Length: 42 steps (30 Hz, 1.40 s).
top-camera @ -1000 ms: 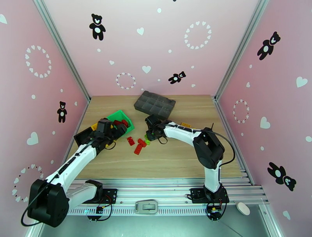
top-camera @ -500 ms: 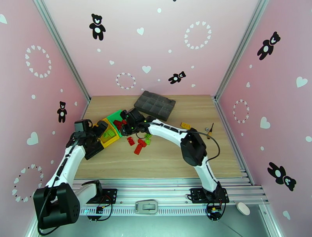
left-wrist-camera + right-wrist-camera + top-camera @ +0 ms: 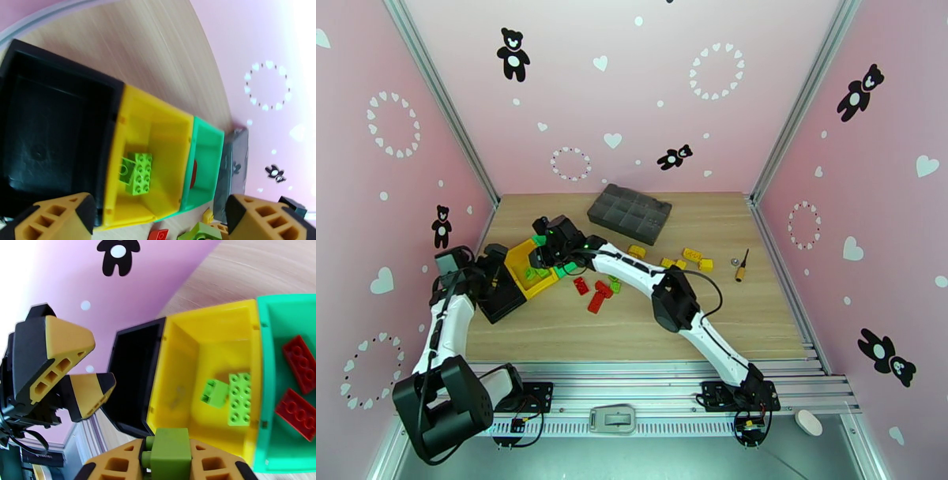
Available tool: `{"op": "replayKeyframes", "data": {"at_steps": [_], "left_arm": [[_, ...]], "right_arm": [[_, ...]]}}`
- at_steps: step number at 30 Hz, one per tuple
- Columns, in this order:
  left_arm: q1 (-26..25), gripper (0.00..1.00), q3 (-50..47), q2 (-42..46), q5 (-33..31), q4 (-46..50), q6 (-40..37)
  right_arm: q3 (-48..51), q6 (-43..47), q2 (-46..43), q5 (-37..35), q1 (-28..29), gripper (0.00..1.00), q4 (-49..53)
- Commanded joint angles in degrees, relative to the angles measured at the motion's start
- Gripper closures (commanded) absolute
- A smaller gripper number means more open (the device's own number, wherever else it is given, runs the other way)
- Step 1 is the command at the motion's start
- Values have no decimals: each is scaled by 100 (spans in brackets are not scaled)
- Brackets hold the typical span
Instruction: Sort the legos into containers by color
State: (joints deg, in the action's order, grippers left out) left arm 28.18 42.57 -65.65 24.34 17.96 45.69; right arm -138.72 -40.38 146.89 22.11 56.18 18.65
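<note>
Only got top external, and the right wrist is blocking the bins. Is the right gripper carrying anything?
Observer: Yes. The right wrist view shows a green lego pinched in the right gripper, close to the yellow bin.
Operator: What's in that bin?
Observer: Two light green legos on its floor.
Operator: And the green bin?
Observer: Two red legos, lying flat.
</note>
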Motion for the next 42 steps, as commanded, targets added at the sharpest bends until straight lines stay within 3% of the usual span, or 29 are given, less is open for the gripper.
{"op": "replayKeyframes", "data": {"at_steps": [1, 5, 14, 22, 30, 37, 42], "left_arm": [[126, 8, 50, 11, 345, -99, 26], [121, 7, -17, 93, 401, -98, 35], [-219, 7, -73, 475, 255, 190, -162], [-1188, 6, -49, 781, -347, 452, -261], [-2597, 8, 225, 563, -1116, 621, -505], [-3796, 12, 877, -175, -1735, 757, -931], [-4711, 16, 1525, -1009, -2164, 958, -1449]], "right_arm": [[-492, -124, 286, -13, 33, 57, 6], [-532, -10, 228, -49, 33, 46, 89], [106, 509, -512, -291, 72, 45, 395], [2006, 921, -2005, -1157, 55, 47, 260], [3964, 969, -3431, -2256, -273, 42, 616], [5603, 792, -4344, -2321, -934, 40, 487], [6564, 717, -4951, -2229, -1402, 33, 350]]}}
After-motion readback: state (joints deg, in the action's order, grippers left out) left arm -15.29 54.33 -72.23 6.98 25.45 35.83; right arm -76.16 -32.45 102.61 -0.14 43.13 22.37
